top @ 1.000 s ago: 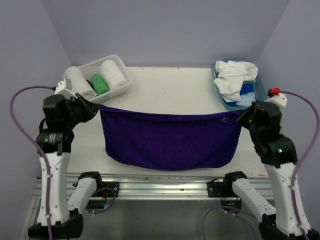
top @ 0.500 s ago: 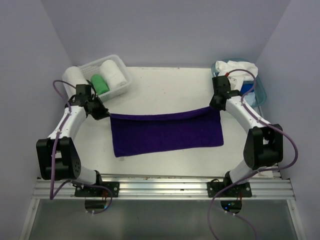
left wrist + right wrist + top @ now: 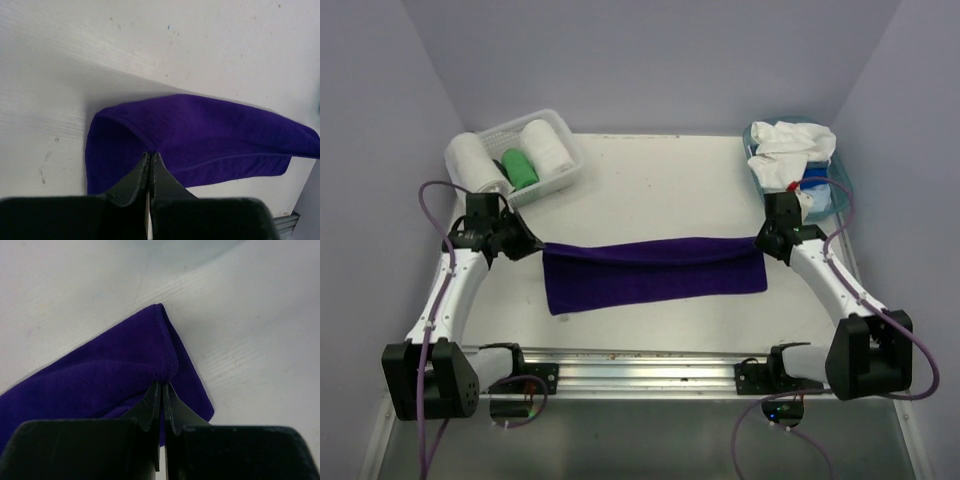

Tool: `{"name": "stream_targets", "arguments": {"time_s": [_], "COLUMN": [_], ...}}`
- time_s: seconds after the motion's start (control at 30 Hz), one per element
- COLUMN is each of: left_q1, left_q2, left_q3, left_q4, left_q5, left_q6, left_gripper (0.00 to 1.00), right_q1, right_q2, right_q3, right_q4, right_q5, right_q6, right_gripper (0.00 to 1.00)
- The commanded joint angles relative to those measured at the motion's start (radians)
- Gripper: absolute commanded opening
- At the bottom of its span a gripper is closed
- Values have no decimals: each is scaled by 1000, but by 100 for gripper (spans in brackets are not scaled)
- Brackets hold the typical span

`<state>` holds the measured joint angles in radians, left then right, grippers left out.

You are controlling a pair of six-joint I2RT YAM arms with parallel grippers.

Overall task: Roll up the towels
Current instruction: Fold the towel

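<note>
A deep purple towel [image 3: 655,275] lies folded over on the white table, a long strip from left to right. My left gripper [image 3: 538,247] is shut on its far left corner, seen close in the left wrist view [image 3: 150,153] with the purple towel [image 3: 210,140] spread beyond the jaws. My right gripper [image 3: 760,243] is shut on its far right corner, seen close in the right wrist view [image 3: 163,384] with the purple towel [image 3: 100,385] to the left of the jaws. Both held corners are still held up well above the table.
A white lattice basket [image 3: 560,170] at the back left holds rolled white towels [image 3: 546,147] and a rolled green towel [image 3: 519,168]. A teal tub [image 3: 835,190] at the back right holds crumpled white towels [image 3: 785,150] and blue towels [image 3: 815,185].
Both grippers have come toward the near edge and lower, bringing the towel's far edge over the lower layer. The towel now shows as a narrower folded strip.
</note>
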<state>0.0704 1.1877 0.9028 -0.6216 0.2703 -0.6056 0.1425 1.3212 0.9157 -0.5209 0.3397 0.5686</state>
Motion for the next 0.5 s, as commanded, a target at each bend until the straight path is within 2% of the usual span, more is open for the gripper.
{"name": "stream_targets", "arguments": {"time_s": [0.0, 0.17, 0.47], "left_q1": [-36, -44, -44], "left_q2": [-85, -175, -224], "left_q3": [-63, -160, -173], "left_q4": [-78, -138, -233], "left_q5": [29, 35, -5], "left_q6": [20, 10, -5], "left_gripper": [0, 0, 0], "right_q1": [-6, -7, -7], "right_q2": [-123, -226, -320], "right_q3": [-86, -156, -166], "right_q4": [7, -43, -99], "right_q5": [-19, -14, 24], "right_q6": [20, 30, 17], "right_gripper": [0, 0, 0]}}
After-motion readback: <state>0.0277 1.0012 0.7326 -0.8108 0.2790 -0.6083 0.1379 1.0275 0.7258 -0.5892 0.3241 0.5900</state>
